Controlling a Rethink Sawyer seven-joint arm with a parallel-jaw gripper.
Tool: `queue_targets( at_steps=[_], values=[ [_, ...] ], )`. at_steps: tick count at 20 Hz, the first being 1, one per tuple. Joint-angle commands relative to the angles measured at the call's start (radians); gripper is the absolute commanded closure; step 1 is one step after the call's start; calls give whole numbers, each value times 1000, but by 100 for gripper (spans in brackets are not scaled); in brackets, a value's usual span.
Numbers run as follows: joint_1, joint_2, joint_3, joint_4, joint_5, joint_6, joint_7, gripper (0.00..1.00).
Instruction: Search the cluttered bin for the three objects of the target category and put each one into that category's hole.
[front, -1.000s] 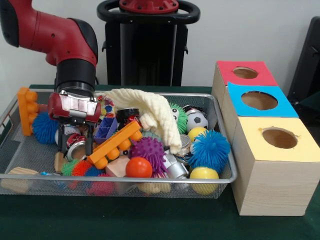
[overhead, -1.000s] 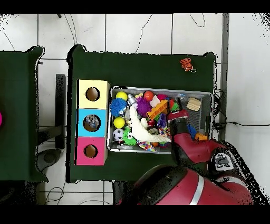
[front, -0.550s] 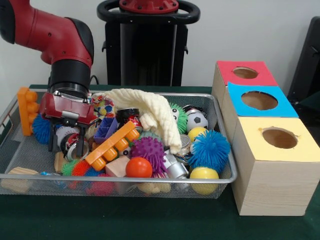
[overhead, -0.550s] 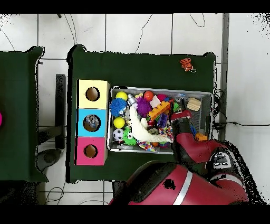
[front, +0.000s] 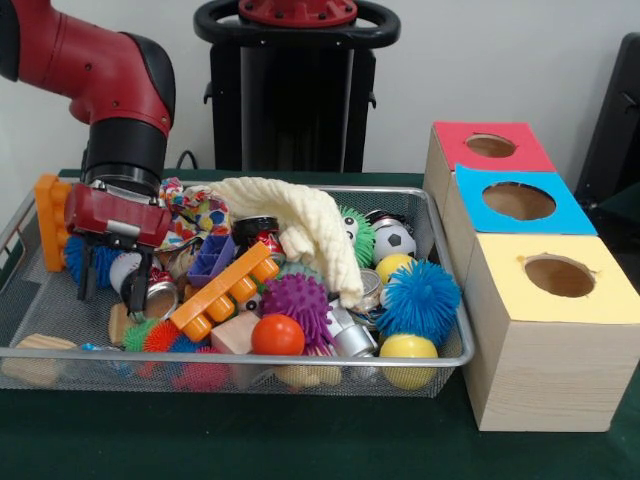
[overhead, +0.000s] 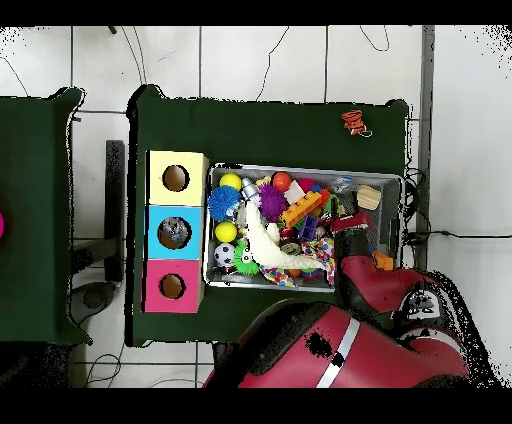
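Hidden: blue spiky ball (front: 92, 262) half behind hand, much clutter buried under cream cloth (front: 300, 225) | Hand (front: 108, 288): fingers spread, holding nothing, pointing down into wire bin (front: 240, 355) left end | Silver can (front: 157, 297) just right of its fingertips | Holed boxes (front: 545, 290) well right, outside bin on worktop (front: 250, 440)

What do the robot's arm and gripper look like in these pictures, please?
The arm is a thick, rounded red shell ending in a black cylindrical wrist. Below it sits a boxy red gripper with a pale panel and thin black fingers. From overhead, the red arm shows a white stripe.
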Motion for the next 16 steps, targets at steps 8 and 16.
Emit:
queue_targets(
  at_steps=[8, 16],
  values=[
    [21, 21, 74, -139, -147, 228, 191, 0],
    [9, 19, 102, -150, -178, 233, 185, 0]
  ],
)
